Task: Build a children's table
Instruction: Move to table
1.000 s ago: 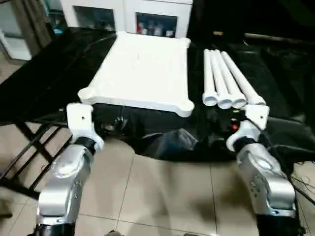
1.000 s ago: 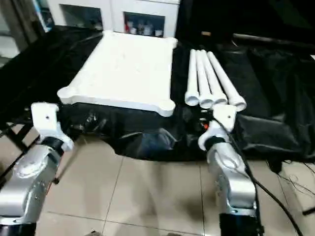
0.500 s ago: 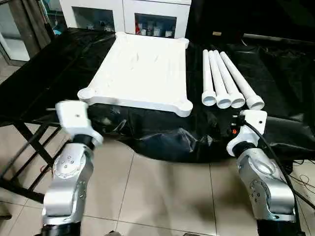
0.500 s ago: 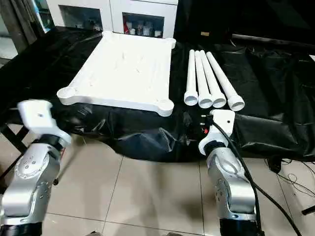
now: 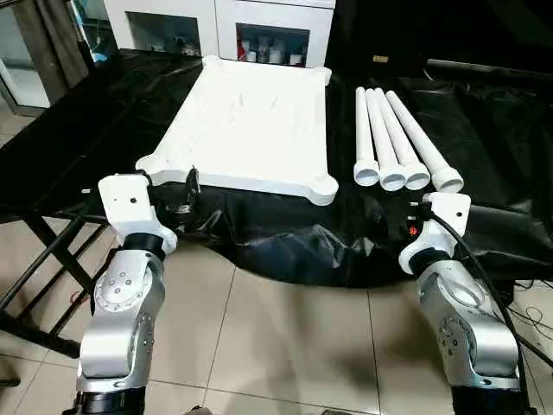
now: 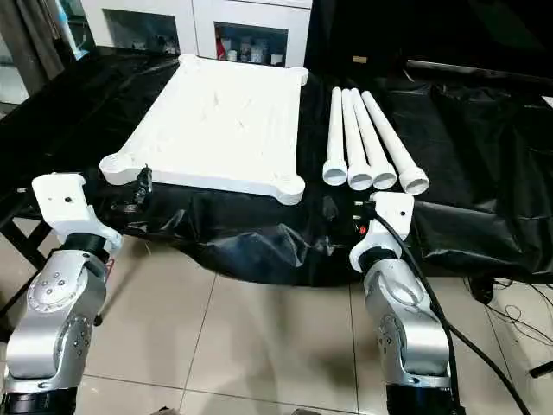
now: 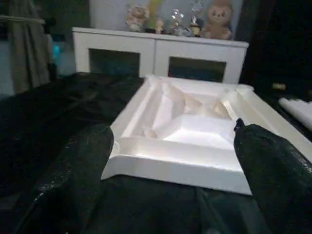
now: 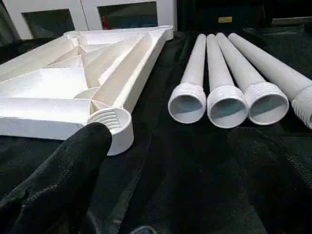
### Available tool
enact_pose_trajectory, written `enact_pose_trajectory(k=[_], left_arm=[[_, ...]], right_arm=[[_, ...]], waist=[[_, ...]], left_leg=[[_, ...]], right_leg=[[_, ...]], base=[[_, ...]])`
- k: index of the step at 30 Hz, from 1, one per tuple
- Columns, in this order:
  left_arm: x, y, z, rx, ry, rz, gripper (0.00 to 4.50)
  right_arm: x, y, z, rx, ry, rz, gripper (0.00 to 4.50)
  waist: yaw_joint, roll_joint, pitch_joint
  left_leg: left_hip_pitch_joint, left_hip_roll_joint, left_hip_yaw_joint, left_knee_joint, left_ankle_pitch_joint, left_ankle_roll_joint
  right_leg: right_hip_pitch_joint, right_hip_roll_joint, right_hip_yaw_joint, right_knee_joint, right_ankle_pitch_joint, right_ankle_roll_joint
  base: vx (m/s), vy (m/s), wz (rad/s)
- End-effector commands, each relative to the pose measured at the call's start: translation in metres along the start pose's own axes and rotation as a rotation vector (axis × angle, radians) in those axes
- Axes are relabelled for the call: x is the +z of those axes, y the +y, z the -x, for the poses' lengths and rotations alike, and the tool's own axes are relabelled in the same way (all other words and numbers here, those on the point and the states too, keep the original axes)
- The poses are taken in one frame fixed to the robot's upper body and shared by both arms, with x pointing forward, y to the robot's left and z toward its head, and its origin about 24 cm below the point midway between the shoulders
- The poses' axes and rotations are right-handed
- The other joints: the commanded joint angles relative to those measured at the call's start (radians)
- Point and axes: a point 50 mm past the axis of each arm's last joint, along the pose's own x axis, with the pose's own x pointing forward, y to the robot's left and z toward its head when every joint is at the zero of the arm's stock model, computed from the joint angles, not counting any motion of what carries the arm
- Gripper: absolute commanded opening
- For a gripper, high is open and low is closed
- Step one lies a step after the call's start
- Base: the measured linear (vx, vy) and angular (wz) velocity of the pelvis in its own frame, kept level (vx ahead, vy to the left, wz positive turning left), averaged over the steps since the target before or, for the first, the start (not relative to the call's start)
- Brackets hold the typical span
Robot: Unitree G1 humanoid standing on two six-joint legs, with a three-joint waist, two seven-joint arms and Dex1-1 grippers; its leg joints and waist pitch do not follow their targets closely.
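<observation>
Looking light, stiff and slick: four legs at 3 o'clock of tabletop; grab mid-tube. Left gripper and right gripper both spread apart, empty.

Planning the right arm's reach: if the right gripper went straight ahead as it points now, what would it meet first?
Probably the threaded open ends of the legs, lying side by side on the black sheet; depth is uncertain.

My left claw spreading wide, two black fingers framing the white table panel lying ribbed side up on the black-sheeted tabletop, white cabinet standing behind, soft toys sitting on it
</observation>
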Motion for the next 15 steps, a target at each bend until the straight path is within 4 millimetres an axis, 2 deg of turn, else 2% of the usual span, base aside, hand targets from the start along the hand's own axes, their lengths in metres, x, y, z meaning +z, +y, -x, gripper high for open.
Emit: enact_pose_trajectory(k=[1, 4, 10, 11, 13, 14, 15], left_arm=[[0.000, -0.004, -0.001, -0.056, -0.009, 0.051, 4.50], [-0.002, -0.003, -0.004, -0.014, 0.005, 0.004, 4.50], [-0.007, -0.009, -0.008, -0.102, 0.074, -0.028, 4.50], [-0.005, -0.009, -0.008, -0.113, 0.064, -0.028, 4.50], [-0.002, -0.008, -0.008, -0.128, 0.050, -0.029, 4.50], [-0.001, -0.008, -0.008, -0.126, 0.051, -0.027, 4.50], [-0.001, -0.008, -0.008, -0.126, 0.051, -0.027, 4.50]], right_arm=[[0.005, -0.001, -0.001, -0.012, -0.006, -0.007, 4.37], [0.005, 0.000, -0.003, -0.003, 0.004, -0.025, 4.37], [0.007, 0.007, -0.009, 0.017, -0.017, 0.005, 4.37], [0.007, 0.007, -0.010, 0.012, -0.023, 0.016, 4.37], [0.009, 0.007, -0.011, 0.001, -0.026, 0.038, 4.37], [0.009, 0.008, -0.012, 0.008, -0.027, 0.022, 4.37], [0.009, 0.008, -0.012, 0.008, -0.027, 0.022, 4.37]], waist=[[0.002, 0.003, -0.059], [0.001, 0.001, -0.058], [0.002, 0.000, -0.060], [0.004, 0.012, -0.060], [0.002, 0.007, -0.058], [-0.004, 0.017, -0.053], [-0.007, 0.015, -0.050]], left_leg=[[0.001, 0.009, -0.005, -0.065, -0.092, -0.005], [0.000, 0.009, -0.006, -0.065, -0.095, 0.003], [0.002, 0.009, -0.005, -0.064, -0.067, 0.003], [0.002, 0.009, -0.006, -0.064, -0.069, 0.000], [0.012, 0.010, -0.005, -0.071, -0.160, -0.013], [0.028, 0.011, -0.004, -0.081, -0.295, -0.021], [0.037, 0.010, -0.003, -0.085, -0.356, -0.017]], right_leg=[[0.047, -0.043, 0.033, -0.066, 0.004, -0.138], [0.049, -0.044, 0.032, -0.066, 0.003, -0.133], [0.048, -0.045, 0.033, -0.061, 0.017, -0.133], [0.048, -0.046, 0.032, -0.062, 0.021, -0.137], [0.053, -0.045, 0.029, -0.068, -0.070, -0.135], [0.053, -0.039, 0.023, -0.082, -0.222, -0.135], [0.056, -0.033, 0.018, -0.088, -0.288, -0.138]], base=[[0.000, 0.000, 0.00], [0.000, 0.000, 0.00], [0.000, 0.000, 0.00], [0.000, 0.000, 0.00], [0.000, 0.000, 0.00], [0.000, 0.000, 0.00], [0.000, 0.000, 0.00]])
